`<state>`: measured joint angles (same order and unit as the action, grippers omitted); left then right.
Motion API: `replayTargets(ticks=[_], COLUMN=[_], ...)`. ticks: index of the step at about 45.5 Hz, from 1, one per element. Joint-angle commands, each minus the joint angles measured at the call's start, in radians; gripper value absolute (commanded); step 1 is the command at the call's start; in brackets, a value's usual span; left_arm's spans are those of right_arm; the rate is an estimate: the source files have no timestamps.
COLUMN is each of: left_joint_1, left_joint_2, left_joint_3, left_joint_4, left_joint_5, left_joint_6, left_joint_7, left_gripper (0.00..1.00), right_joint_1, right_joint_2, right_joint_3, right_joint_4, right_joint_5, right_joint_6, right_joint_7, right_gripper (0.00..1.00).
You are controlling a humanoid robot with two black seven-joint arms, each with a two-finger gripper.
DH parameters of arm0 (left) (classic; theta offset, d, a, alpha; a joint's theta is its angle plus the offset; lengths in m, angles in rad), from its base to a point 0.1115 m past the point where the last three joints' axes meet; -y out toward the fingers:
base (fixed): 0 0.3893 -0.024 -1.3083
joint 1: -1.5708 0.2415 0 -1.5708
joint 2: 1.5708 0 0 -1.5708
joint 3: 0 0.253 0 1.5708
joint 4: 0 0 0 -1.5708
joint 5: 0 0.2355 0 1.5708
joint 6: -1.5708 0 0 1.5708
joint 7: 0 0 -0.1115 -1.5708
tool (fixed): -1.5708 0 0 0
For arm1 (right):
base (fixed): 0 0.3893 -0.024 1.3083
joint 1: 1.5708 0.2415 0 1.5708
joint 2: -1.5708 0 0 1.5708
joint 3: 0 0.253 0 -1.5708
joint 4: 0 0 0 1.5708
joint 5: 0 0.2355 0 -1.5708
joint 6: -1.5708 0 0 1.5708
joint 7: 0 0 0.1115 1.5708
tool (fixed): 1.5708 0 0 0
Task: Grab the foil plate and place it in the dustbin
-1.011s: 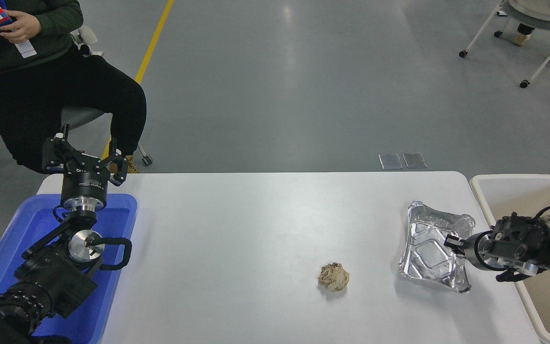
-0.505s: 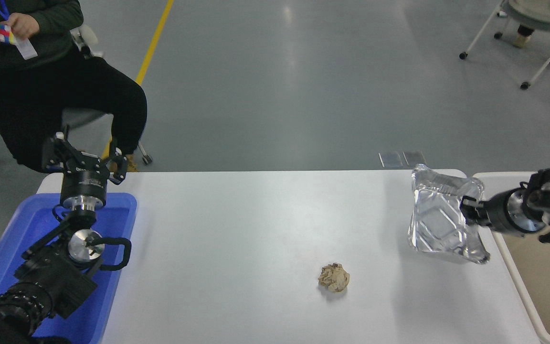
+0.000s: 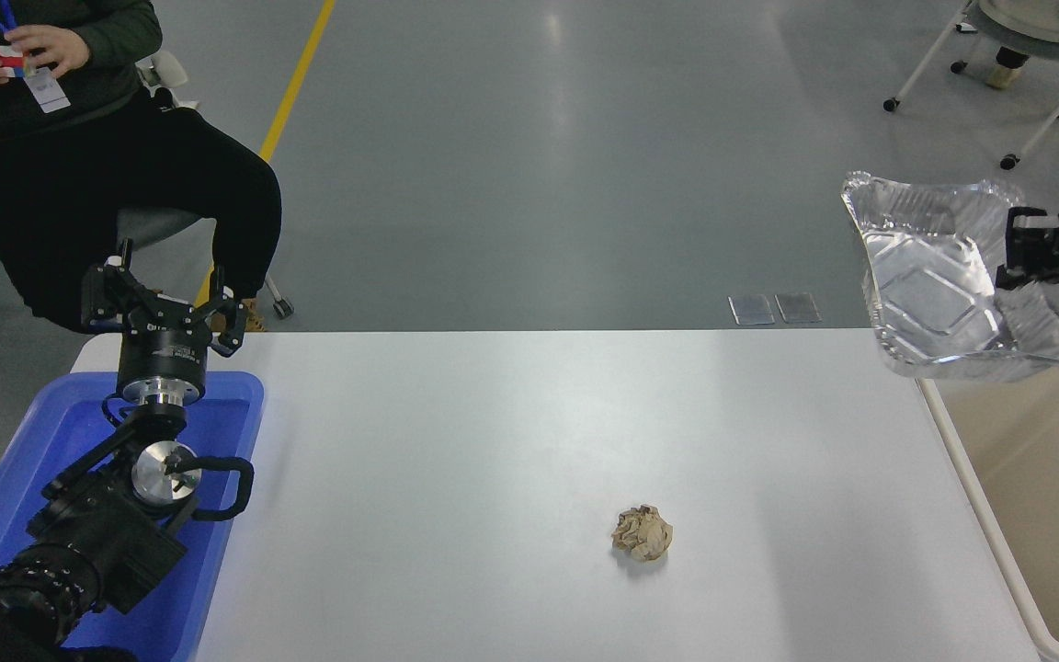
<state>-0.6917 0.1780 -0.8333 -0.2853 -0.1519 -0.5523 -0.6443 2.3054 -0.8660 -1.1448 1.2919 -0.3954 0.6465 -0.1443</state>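
Observation:
The foil plate (image 3: 939, 285), shiny and crinkled, hangs high in the air at the far right, tilted with its embossed base facing the camera. My right gripper (image 3: 1015, 262) comes in from the right edge and is shut on the plate's right rim. Below it stands the cream dustbin (image 3: 971, 478) beside the table's right end; the plate's lower edge overlaps the bin's far corner in the picture. My left gripper (image 3: 165, 303) is parked open at the lower left, above the blue tray.
A crumpled tan paper ball (image 3: 643, 533) lies on the white table (image 3: 493, 441) right of centre. A blue tray (image 3: 217, 552) sits under the left arm. A seated person (image 3: 79, 138) handles a small coloured object at the top left.
The right gripper has lifted the foil plate off the table, up and to the right, until it hangs over the dustbin's far corner. The left arm has not moved.

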Motion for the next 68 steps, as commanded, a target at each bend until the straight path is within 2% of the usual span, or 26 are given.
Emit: replayTargets(ticks=[1,8,14,26,33,41,46,60,68], left_joint_1=[0.0,0.0,0.0,0.0,0.0,0.0,0.0,0.0,0.0], left_joint_2=[0.0,0.0,0.0,0.0,0.0,0.0,0.0,0.0,0.0], left_joint_3=[0.0,0.0,0.0,0.0,0.002,0.0,0.0,0.0,0.0], left_joint_4=[0.0,0.0,0.0,0.0,0.0,0.0,0.0,0.0,0.0], left_joint_5=[0.0,0.0,0.0,0.0,0.0,0.0,0.0,0.0,0.0], left_joint_6=[0.0,0.0,0.0,0.002,0.002,0.002,0.002,0.002,0.002], left_joint_7=[0.0,0.0,0.0,0.0,0.0,0.0,0.0,0.0,0.0], left_gripper=[0.99,0.99,0.99,0.99,0.99,0.99,0.99,0.99,0.99], right_joint_1=[0.052,-0.125,-0.351,-0.903,-1.219,-1.426,-1.482,-1.613,-1.652], right_joint_2=[-0.041,-0.082,-0.146,-0.146,-0.024,0.218,0.323,0.484,0.55], right_joint_3=[-0.032,0.003,0.144,0.534,0.802,1.045,1.129,1.306,1.32], right_joint_4=[-0.153,-0.469,-0.673,-0.92,-1.097,-1.376,-1.441,-1.436,-1.435], right_joint_5=[-0.025,-0.003,0.018,0.167,0.208,0.208,0.208,0.296,0.329], right_joint_6=[0.006,-0.05,-0.073,-0.329,-0.468,-0.564,-0.604,-0.804,-0.834], right_joint_7=[-0.003,0.002,0.002,0.0,-0.001,-0.001,-0.001,-0.001,0.002], right_gripper=[0.0,0.0,0.0,0.0,0.0,0.0,0.0,0.0,0.0])
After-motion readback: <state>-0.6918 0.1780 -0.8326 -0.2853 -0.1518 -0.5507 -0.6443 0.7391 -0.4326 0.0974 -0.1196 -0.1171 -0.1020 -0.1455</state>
